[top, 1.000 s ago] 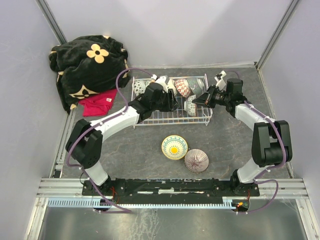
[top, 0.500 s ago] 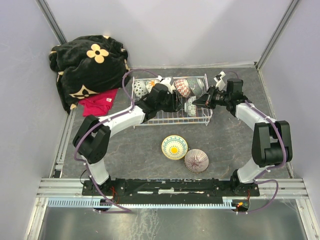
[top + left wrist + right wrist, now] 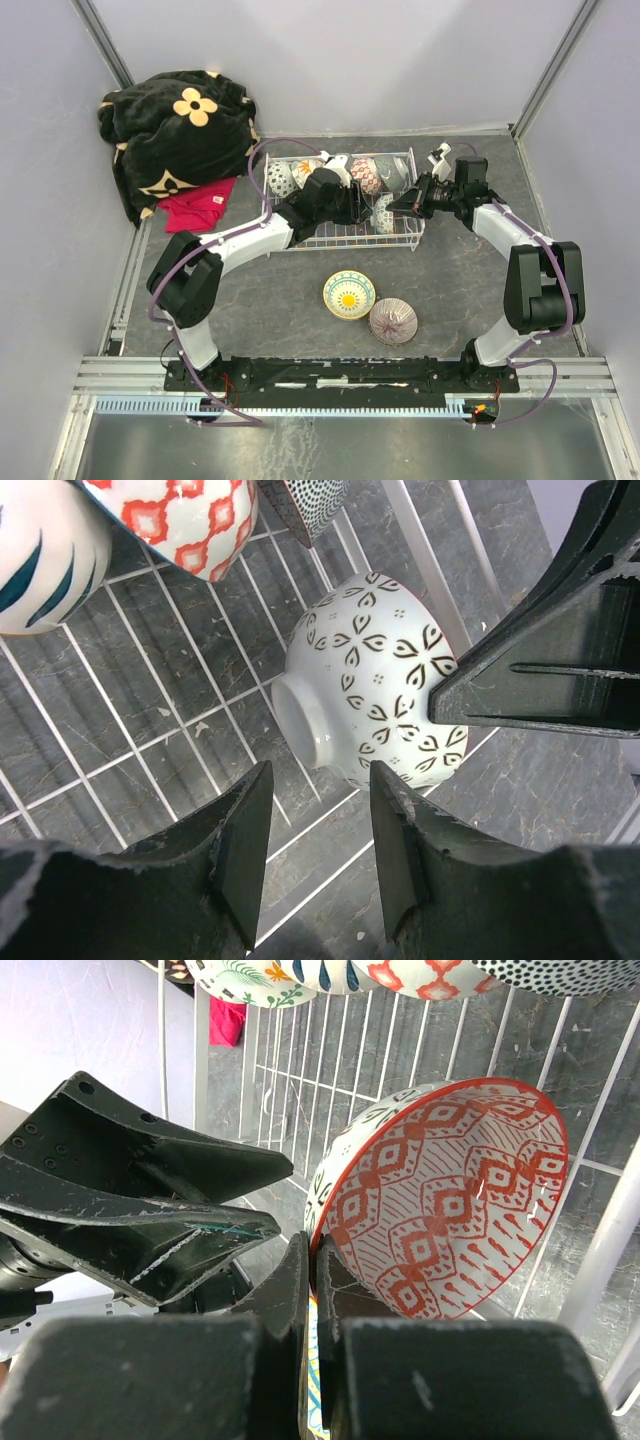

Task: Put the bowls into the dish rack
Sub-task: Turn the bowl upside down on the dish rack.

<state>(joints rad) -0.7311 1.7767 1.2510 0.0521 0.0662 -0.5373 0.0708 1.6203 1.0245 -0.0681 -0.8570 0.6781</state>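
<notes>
The right gripper (image 3: 312, 1290) is clamped on the rim of a small round white ceramic bowl (image 3: 450, 1210) with black petal marks outside and a red diamond pattern inside. One finger is inside the lip and one outside. The bowl stands on edge, its foot turned toward the left arm. In the overhead view it sits at the near right corner of the white wire dish rack (image 3: 335, 238), low over the grid floor. Whether it already rests on the wires cannot be told.

The left gripper (image 3: 315, 852) has its fingers spread and holds nothing. It hovers just beside the bowl's foot without touching it.

Several other patterned bowls (image 3: 367, 175) line the rack's far side. A yellow sunburst bowl (image 3: 349, 294) and an upright purple-and-white bowl (image 3: 393, 321) lie on the grey table (image 3: 270, 300) in front of the rack.

The step in hand looks like the placing of this bowl. The next move likely calls for settling it against the wires or a neighbouring bowl so that it stays propped, then letting go. The left gripper is well placed to steady it. The two bowls on the table would come after.
</notes>
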